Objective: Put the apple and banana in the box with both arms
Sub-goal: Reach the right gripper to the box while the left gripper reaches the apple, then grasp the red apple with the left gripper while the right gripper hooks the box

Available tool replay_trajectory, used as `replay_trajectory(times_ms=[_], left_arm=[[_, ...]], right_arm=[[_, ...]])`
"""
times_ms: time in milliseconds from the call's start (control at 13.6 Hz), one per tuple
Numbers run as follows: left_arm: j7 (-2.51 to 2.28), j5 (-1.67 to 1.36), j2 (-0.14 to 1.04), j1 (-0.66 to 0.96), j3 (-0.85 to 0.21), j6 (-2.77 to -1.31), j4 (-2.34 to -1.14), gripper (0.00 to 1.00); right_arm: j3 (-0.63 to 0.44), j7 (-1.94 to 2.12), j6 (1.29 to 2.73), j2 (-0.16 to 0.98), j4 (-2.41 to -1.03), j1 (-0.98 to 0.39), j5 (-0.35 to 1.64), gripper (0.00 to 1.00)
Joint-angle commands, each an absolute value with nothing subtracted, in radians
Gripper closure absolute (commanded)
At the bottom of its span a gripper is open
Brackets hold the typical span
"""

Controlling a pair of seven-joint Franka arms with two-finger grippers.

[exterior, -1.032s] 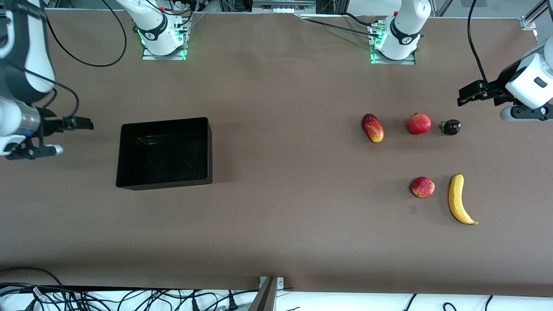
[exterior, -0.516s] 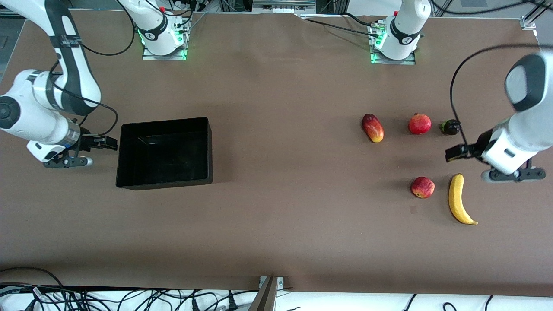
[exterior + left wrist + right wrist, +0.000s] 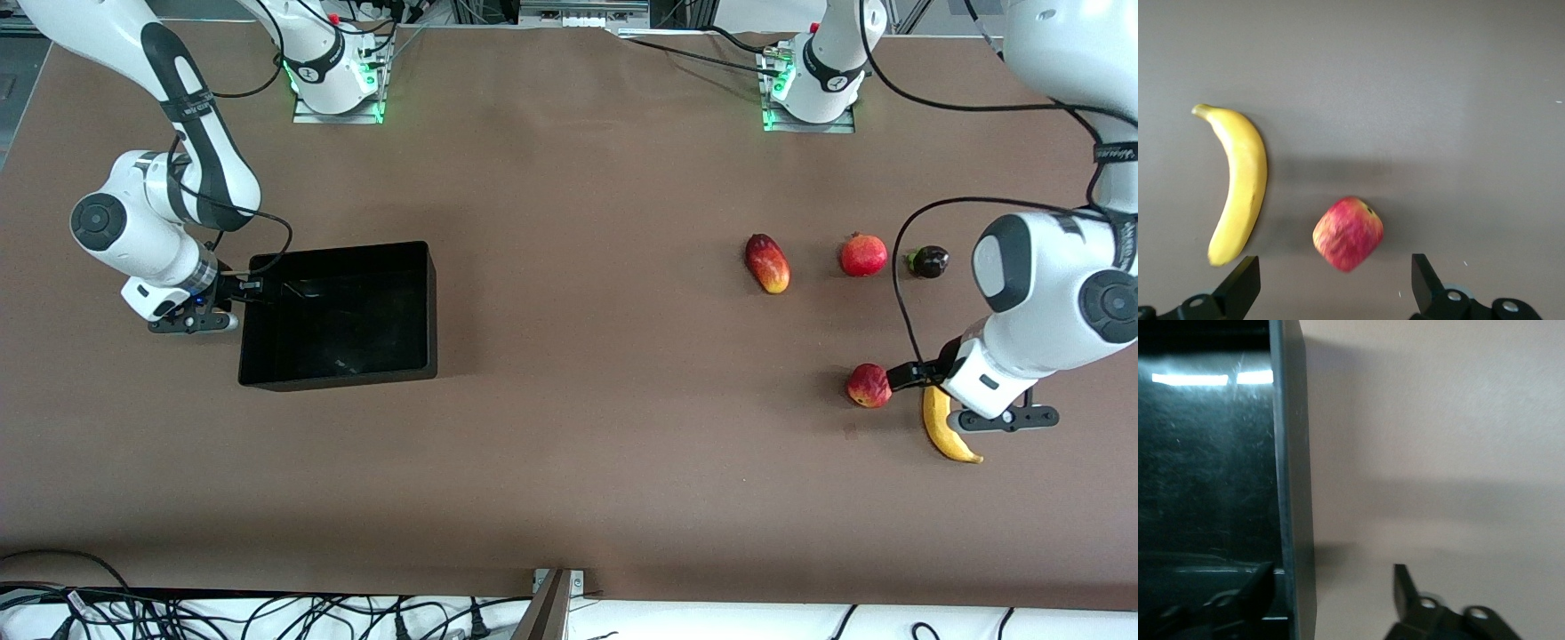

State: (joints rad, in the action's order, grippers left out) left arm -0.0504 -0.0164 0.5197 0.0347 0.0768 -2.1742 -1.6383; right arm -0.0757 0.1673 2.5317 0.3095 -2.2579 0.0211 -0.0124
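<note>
**Both grippers hanging low, one at the fruit, one at the box wall**

The left gripper (image 3: 900, 377) is hanging over the tabletop (image 3: 578, 400) at the left arm's end, between the apple (image 3: 869, 386) and the banana (image 3: 944, 431). The front view is hiding much of it under the arm's white wrist and is covering the banana's upper end. The left wrist view is showing what the front view cannot: the jaws are standing wide apart and holding nothing, with the apple (image 3: 1348, 233) lying in line with the gap between them and the whole banana (image 3: 1238, 190) lying just beside it, the two fruits apart.

Three more fruits are sitting in a row farther from the front camera: a mango (image 3: 767, 263), a round red fruit (image 3: 863, 255) and a small dark fruit (image 3: 927, 261). Only the front view is showing these.

The black box (image 3: 427, 311) is sitting toward the right arm's end of the tabletop, with no fruit inside. The right gripper (image 3: 238, 290) is sitting at the box's end wall. The front view is not showing how its jaws stand. The right wrist view is showing them open and straddling that wall (image 3: 1295, 520), one finger (image 3: 1261, 581) over the box's glossy inside and the other (image 3: 1405, 587) over the bare tabletop; whether either is touching the wall I cannot tell.
</note>
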Motion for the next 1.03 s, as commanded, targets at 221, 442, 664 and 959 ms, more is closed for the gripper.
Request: replay_trajectory(times_ms=[221, 442, 664, 959], left_arm=[[-0.025, -0.032, 0.601, 0.029, 0.072, -2.339, -1.733, 0.00], [-0.025, -0.031, 0.606, 0.029, 0.071, -2.378, -1.775, 0.00], [-0.025, -0.031, 0.624, 0.032, 0.071, -2.486, -1.835, 0.00], [-0.025, -0.011, 0.655, 0.032, 0.069, -2.523, -1.833, 0.00]], right_arm=[[-0.049, 0.161, 2.540, 0.316, -2.267, 0.025, 0.005, 1.00], [-0.040, 0.138, 2.537, 0.311, -2.243, 0.023, 0.005, 1.00], [0.008, 0.033, 2.408, 0.302, -2.162, 0.023, 0.005, 1.00], [0.060, -0.191, 2.033, 0.313, -1.875, -0.062, 0.011, 1.00]])
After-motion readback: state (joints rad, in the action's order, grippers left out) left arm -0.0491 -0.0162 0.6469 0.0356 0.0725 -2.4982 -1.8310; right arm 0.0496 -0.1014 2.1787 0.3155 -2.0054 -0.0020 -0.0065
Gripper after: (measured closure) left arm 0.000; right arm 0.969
